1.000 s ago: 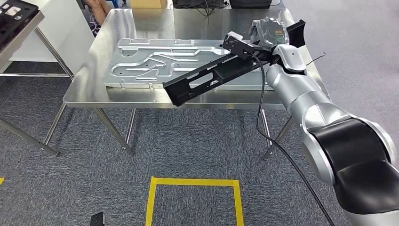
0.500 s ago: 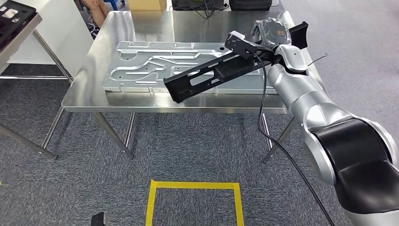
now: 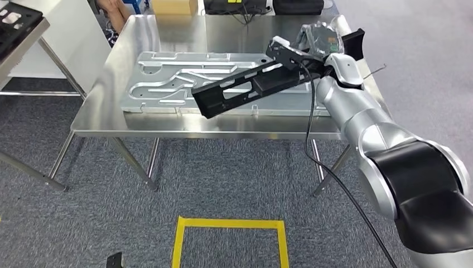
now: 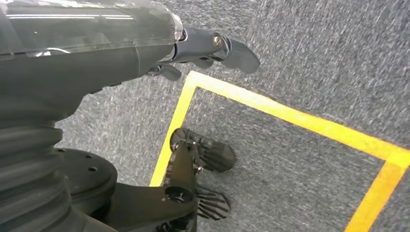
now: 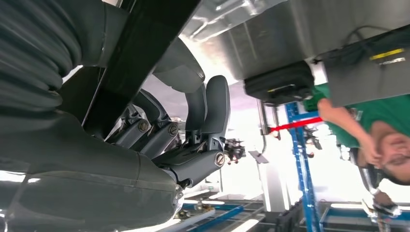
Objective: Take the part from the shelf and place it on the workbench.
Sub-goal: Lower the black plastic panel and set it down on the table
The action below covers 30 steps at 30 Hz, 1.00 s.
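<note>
A long black slotted part (image 3: 251,86) hangs tilted above the steel workbench (image 3: 167,33), over a large silver stamped plate (image 3: 167,84). My right hand (image 3: 322,44) holds the part near its far right end; its lower end points toward the bench's front edge. In the right wrist view the dark fingers (image 5: 208,111) curl round the black part (image 5: 140,43). My left hand (image 4: 212,48) hangs by my side above the grey carpet with nothing in it, its fingers loosely apart.
A shelf with a black tray (image 3: 17,17) stands at the far left. Black cases (image 3: 234,5) and a cardboard box (image 3: 174,5) sit at the bench's back edge. A yellow taped square (image 3: 228,240) marks the floor. A person in green (image 5: 377,125) is beyond the bench.
The right arm has held the black part almost still over the bench. The view has shifted slightly.
</note>
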Tool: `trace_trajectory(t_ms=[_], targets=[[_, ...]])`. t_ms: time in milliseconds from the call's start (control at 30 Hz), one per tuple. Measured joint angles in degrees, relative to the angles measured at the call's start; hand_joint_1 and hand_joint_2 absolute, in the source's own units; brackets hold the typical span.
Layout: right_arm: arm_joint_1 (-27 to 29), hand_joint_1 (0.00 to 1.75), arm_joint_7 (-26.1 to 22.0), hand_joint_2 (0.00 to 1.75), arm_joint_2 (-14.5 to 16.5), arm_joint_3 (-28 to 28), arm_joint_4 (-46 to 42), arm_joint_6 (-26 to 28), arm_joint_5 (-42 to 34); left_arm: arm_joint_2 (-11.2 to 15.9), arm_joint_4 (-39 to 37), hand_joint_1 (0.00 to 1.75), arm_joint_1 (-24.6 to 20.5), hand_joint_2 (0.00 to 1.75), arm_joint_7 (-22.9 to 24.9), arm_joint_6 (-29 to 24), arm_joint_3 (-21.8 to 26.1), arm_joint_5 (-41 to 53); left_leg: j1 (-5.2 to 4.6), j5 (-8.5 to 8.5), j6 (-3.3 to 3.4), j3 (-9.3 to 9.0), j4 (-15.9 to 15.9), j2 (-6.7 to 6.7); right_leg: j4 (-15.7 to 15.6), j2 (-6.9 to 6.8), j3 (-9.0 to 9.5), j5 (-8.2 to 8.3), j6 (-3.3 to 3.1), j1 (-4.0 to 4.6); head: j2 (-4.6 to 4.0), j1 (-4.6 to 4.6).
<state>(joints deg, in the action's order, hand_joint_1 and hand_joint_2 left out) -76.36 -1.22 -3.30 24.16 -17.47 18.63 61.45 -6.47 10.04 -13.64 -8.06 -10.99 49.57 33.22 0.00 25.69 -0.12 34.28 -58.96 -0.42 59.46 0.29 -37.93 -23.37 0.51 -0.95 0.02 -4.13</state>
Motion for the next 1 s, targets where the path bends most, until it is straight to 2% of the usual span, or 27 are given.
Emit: trace_trajectory(t_ms=[67, 100, 167, 200, 233, 267, 333, 367, 400, 500, 567, 600, 667, 700, 733, 767, 833, 867, 900, 933, 1000], targets=[[-0.1, 1.75, 0.1, 1.75, 0.0, 0.0, -0.1, 0.0, 0.1, 0.0, 0.0, 0.0, 0.1, 1.75, -0.3, 0.0, 0.0, -0.1, 0.09, 1.43, -0.65, 0.83, -2.2, 0.07, -0.3, -0.05, 0.4, -0.12, -0.7, -0.25, 0.0, 0.0], [-0.2, 1.75, 0.1, 1.75, 0.0, 0.0, -0.1, 0.0, 0.1, 0.0, 0.0, 0.0, 0.1, 1.75, -0.4, 0.0, 0.1, -0.1, 0.2, 2.86, -0.94, 2.14, -5.0, 0.1, -0.3, -0.07, 0.62, -0.23, -0.97, -0.32, 0.0, 0.0], [-0.1, 1.75, 0.1, 1.75, 0.1, 0.0, -0.1, 0.0, 0.1, 0.0, 0.0, 0.0, 0.1, 1.75, -0.5, 0.0, 0.1, -0.1, 0.38, 5.85, -1.36, 6.14, -12.8, 0.12, -0.3, -0.03, 0.9, -0.5, -1.28, -0.26, 0.0, 0.0], [-0.1, 1.75, 0.1, 1.75, 0.2, 0.0, -0.1, -0.1, 0.2, 0.0, 0.0, 0.0, 0.1, 1.75, -0.4, 0.0, 0.2, -0.1, 0.44, 6.37, -1.45, 7.9, -15.6, 0.12, -0.3, 0.01, 1.08, -0.66, -1.31, -0.21, 0.0, 0.0], [0.0, 1.75, 0.1, 1.75, 0.2, 0.0, -0.1, -0.1, 0.2, 0.0, -0.1, 0.0, 0.2, 1.75, -0.4, 0.1, 0.2, -0.1, 0.46, 5.79, -1.45, 8.79, -16.5, 0.12, -0.3, 0.04, 1.3, -0.83, -1.3, -0.17, 0.0, 0.0], [0.0, 1.75, 0.1, 1.75, 0.2, 0.0, -0.1, -0.1, 0.2, 0.0, -0.1, 0.0, 0.2, 1.75, -0.3, 0.2, 0.2, -0.1, 0.47, 4.08, -1.32, 8.53, -15.0, 0.12, -0.3, 0.07, 1.6, -1.04, -1.25, -0.13, 0.0, 0.0], [0.0, 1.75, 0.1, 1.75, 0.2, 0.0, -0.1, -0.1, 0.2, 0.1, -0.1, 0.0, 0.2, 1.75, -0.2, 0.3, 0.2, 0.0, 0.34, -0.62, -0.64, 5.47, -7.3, 0.12, -0.3, 0.09, 2.35, -1.52, -1.06, -0.02, 0.0, 0.0], [0.0, 1.75, 0.1, 1.75, 0.2, 0.0, -0.1, -0.1, 0.2, 0.2, -0.1, 0.0, 0.2, 1.75, -0.1, 0.4, 0.2, 0.0, 0.19, -2.14, -0.23, 3.8, -3.6, 0.13, -0.3, 0.1, 2.62, -1.74, -0.9, 0.08, 0.0, 0.0], [-0.1, 1.75, 0.1, 1.75, 0.3, 0.0, -0.1, -0.1, 0.2, 0.3, -0.1, 0.0, 0.1, 1.75, -0.1, 0.5, 0.2, 0.0, 0.03, -2.83, 0.08, 2.65, -1.1, 0.16, -0.4, 0.11, 2.75, -1.87, -0.66, 0.14, 0.0, 0.0], [0.0, 1.75, 0.1, 1.75, 0.3, 0.0, -0.2, -0.1, 0.3, 0.4, -0.1, 0.0, 0.1, 1.75, 0.2, 0.6, 0.2, -0.1, -0.07, -2.62, 0.64, 1.78, 0.6, 0.2, -0.7, 0.07, 2.83, -2.04, 0.28, 0.13, 0.0, 0.0], [-0.1, 1.75, 0.1, 1.75, 0.3, 0.0, -0.2, -0.1, 0.3, 0.4, -0.1, 0.0, 0.1, 1.75, 0.2, 0.7, 0.2, -0.1, 0.2, -2.86, 1.19, 1.15, 1.5, 0.23, 0.7, 0.01, 2.34, -3.06, 0.77, 0.18, 0.0, 0.01], [-0.2, 1.75, 0.1, 1.75, 0.3, -0.1, -0.2, -0.2, 0.4, 0.5, -0.1, 0.0, 0.1, 1.75, 0.2, 0.7, 0.2, -0.1, 0.35, -2.94, 1.44, 0.82, 1.9, 0.27, 3.1, -0.01, 1.22, -4.33, 0.91, 0.21, 0.0, 0.01], [-0.2, 1.75, 0.0, 1.75, 0.4, -0.1, -0.2, -0.2, 0.5, 0.5, -0.1, 0.0, 0.0, 1.75, 0.3, 0.7, 0.2, -0.1, 0.26, -2.76, 1.73, 0.56, 1.9, 0.26, 10.5, -0.01, -2.68, -7.43, 1.07, 0.16, 0.0, 0.02], [0.0, 1.75, 0.0, 1.75, 0.4, -0.1, -0.2, -0.3, 0.5, 0.5, -0.1, 0.0, 0.0, 1.75, 0.3, 0.7, 0.2, -0.1, 0.24, -2.6, 1.82, 0.46, 1.9, 0.22, 13.8, -0.02, -4.65, -8.3, 1.16, 0.14, 0.0, 0.02], [0.1, 1.75, 0.0, 1.75, 0.4, -0.2, -0.1, -0.3, 0.6, 0.5, -0.1, 0.0, 0.0, 1.75, 0.4, 0.7, 0.2, -0.1, 0.24, -2.41, 1.81, 0.33, 1.8, 0.16, 15.2, -0.03, -5.78, -8.05, 1.22, 0.1, 0.0, 0.02], [0.2, 1.75, 0.0, 1.75, 0.4, -0.2, -0.1, -0.3, 0.7, 0.5, -0.1, 0.0, 0.1, 1.75, 0.4, 0.7, 0.2, -0.1, 0.26, -2.16, 1.73, 0.18, 1.6, 0.09, 14.3, -0.06, -5.79, -6.64, 1.26, 0.05, 0.0, 0.02], [0.2, 1.75, 0.1, 1.75, 0.4, -0.2, -0.1, -0.3, 0.7, 0.4, -0.1, 0.0, 0.3, 1.75, 0.5, 0.7, 0.3, -0.1, 0.32, -1.4, 1.38, -0.12, 1.0, -0.02, 7.1, -0.18, -2.99, -2.12, 1.22, -0.08, 0.0, 0.02], [0.1, 1.75, 0.1, 1.75, 0.4, -0.2, -0.1, -0.4, 0.7, 0.4, -0.1, 0.0, 0.3, 1.75, 0.5, 0.7, 0.3, -0.1, 0.23, -0.98, 1.12, -0.13, 0.6, -0.06, 3.5, -0.22, -1.4, -0.61, 1.12, -0.01, 0.0, 0.02], [0.1, 1.75, 0.0, 1.75, 0.4, -0.3, -0.1, -0.4, 0.8, 0.4, -0.1, 0.0, 0.2, 1.75, 0.5, 0.7, 0.3, -0.1, 0.14, -0.64, 0.86, -0.09, 0.3, -0.08, 1.1, -0.2, -0.35, 0.14, 0.9, 0.03, 0.0, 0.02], [0.1, 1.75, 0.1, 1.75, 0.4, -0.3, -0.1, -0.4, 0.8, 0.4, -0.1, 0.0, 0.2, 1.75, 0.5, 0.7, 0.3, -0.1, 0.06, -0.4, 0.61, -0.03, 0.1, -0.08, 0.1, -0.14, 0.1, 0.11, 0.61, 0.13, 0.0, 0.02], [0.1, 1.75, 0.1, 1.75, 0.4, -0.4, -0.1, -0.5, 0.8, 0.4, -0.2, 0.0, 0.1, 1.75, 0.5, 0.6, 0.3, 0.0, 0.0, -0.16, 0.12, -0.11, 0.2, -0.07, 0.0, 0.02, 0.17, -0.11, -0.09, 0.2, 0.0, 0.01]])
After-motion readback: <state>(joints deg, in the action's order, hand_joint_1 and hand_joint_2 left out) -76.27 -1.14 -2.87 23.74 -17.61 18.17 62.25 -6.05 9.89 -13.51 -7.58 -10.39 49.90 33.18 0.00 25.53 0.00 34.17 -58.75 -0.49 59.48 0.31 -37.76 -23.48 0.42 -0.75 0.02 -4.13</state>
